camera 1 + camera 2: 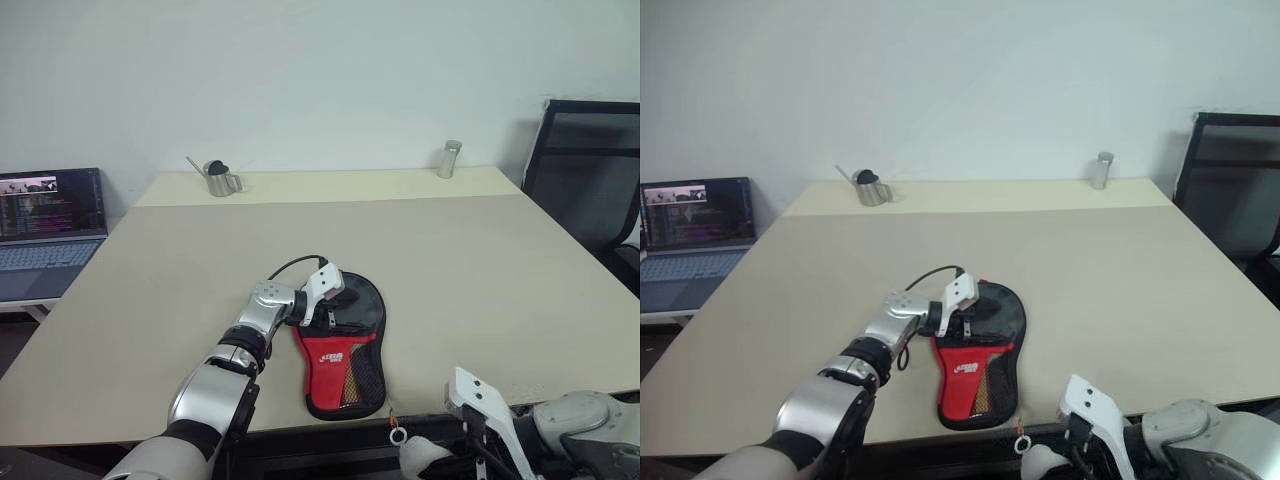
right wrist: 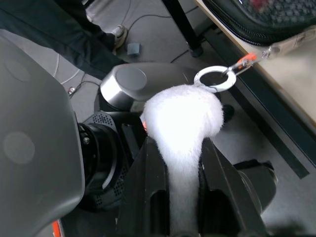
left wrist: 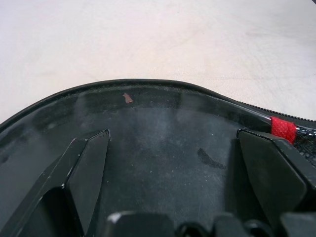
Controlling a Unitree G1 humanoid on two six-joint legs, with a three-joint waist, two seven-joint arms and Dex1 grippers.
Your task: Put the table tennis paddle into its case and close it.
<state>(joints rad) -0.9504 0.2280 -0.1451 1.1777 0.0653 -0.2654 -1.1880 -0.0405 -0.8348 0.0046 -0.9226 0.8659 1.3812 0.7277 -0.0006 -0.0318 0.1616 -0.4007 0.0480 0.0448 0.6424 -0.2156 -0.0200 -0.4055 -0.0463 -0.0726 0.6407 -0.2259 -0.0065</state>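
A paddle-shaped soft fabric case, black at its rounded far end and red with a white logo and a mesh pocket at its near end, lies flat on the pale beige table, close to the table's near edge and a little right of the middle. The left gripper rests on the black rounded end of the case, reaching in from the case's left side; in the left wrist view its two black fingers stand spread wide apart, flat on the dusty black fabric, clasping nothing, with a small red tab at the zipper line just beside one of them. The table tennis paddle itself cannot be made out. The right gripper hangs low beyond the table's near edge, to the right of the case; its black fingers are clenched on a fluffy white pom-pom, which joins a small silver ring and an orange clip leading up to the case's near end. At the table's far edge stand a small metal pitcher with a long spout on the left and a small metal cylinder on the right. An open laptop sits on a separate surface to the left, and a black mesh office chair stands at the right.
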